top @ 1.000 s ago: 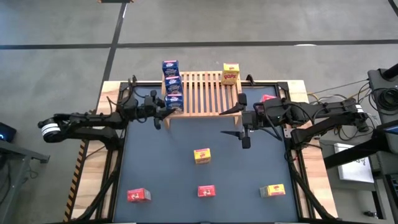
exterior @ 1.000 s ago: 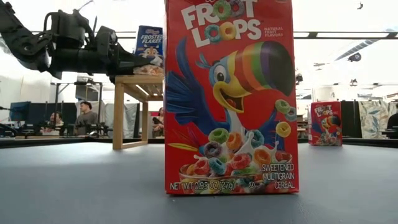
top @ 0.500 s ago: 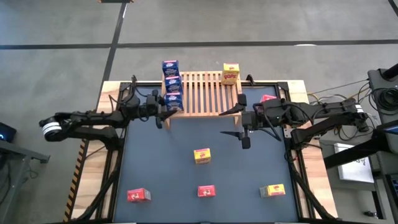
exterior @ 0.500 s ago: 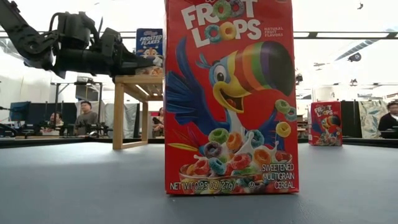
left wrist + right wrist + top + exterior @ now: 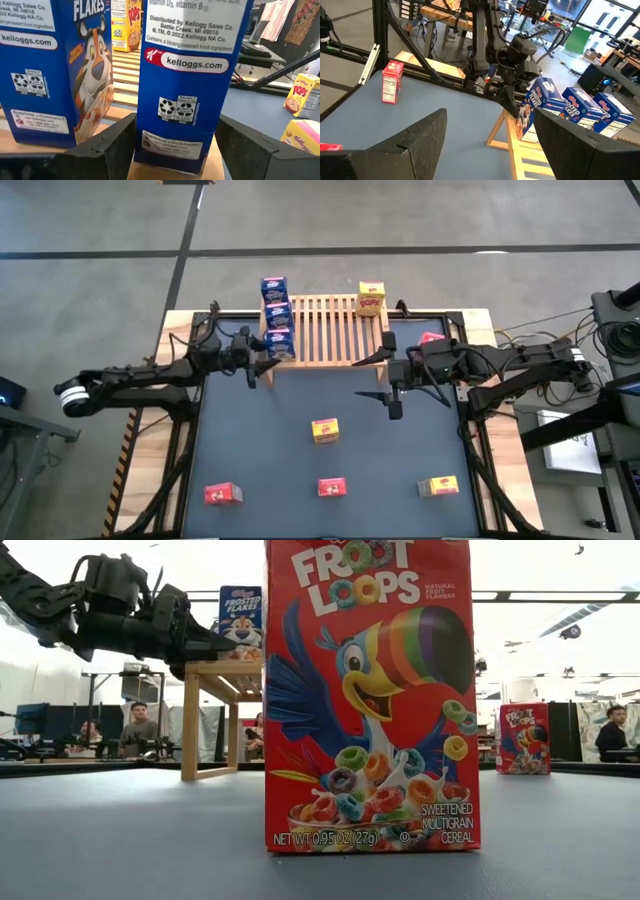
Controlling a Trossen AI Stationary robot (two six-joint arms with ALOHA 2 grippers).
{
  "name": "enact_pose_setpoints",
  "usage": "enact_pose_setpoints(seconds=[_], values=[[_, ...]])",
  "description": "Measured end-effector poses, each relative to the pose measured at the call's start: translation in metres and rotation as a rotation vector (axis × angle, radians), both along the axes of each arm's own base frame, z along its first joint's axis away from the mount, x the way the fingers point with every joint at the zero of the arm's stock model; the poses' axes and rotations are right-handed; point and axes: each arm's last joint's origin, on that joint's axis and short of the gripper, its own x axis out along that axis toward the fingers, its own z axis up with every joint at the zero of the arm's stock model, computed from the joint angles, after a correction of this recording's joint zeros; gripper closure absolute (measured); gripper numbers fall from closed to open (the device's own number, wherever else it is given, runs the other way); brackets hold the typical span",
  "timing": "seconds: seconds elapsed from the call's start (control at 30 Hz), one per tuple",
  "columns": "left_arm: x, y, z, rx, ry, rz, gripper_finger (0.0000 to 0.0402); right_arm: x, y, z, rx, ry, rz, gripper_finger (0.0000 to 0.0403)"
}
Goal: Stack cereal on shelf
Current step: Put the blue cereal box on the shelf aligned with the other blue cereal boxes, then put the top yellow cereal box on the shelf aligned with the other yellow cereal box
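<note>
Red cardboard fills the middle of the low view: a Froot Loops box stands so close to that camera that it hides most of the wooden rack and the table behind it, and its top edge is cut off. Its front reads "Sweetened Multigrain Cereal" and "NET WT 0.95 OZ (27g)". A second red box stands far back on the right.

From above, three blue boxes stand in a line along the left end of the rack, and a yellow box sits at its far right corner. The left gripper is at the nearest blue box, fingers spread on either side without clearly pinching it. That box's side reads "kelloggs.com" and "Kellogg Sales Co., Battle Creek, MI"; its neighbour shows "Flakes".

The right gripper hangs open over the dark table beside the rack's right end. Loose boxes lie nearer the front: two yellow and two red; their print is too small to read from above. Another red box is half hidden behind the right arm.
</note>
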Motion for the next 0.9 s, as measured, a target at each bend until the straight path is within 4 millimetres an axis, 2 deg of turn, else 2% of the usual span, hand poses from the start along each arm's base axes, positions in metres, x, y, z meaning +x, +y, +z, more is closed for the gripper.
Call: enact_pose_setpoints(seconds=[0.27,0.53,0.9], values=[[-0.008,-0.004,0.008,0.035,-0.011,0.019,0.016,0.0,0.0,0.0,0.002,0.0,-0.001,0.0117],[-0.018,-0.009,0.007,0.015,0.056,0.059,0.016,0.0,0.0,0.0,0.002,0.0,0.0,0.0117],[-0.041,-0.022,0.013,0.002,0.09,0.102,0.016,0.0,0.0,-0.002,-0.008,0.004,0.001,0.0117]])
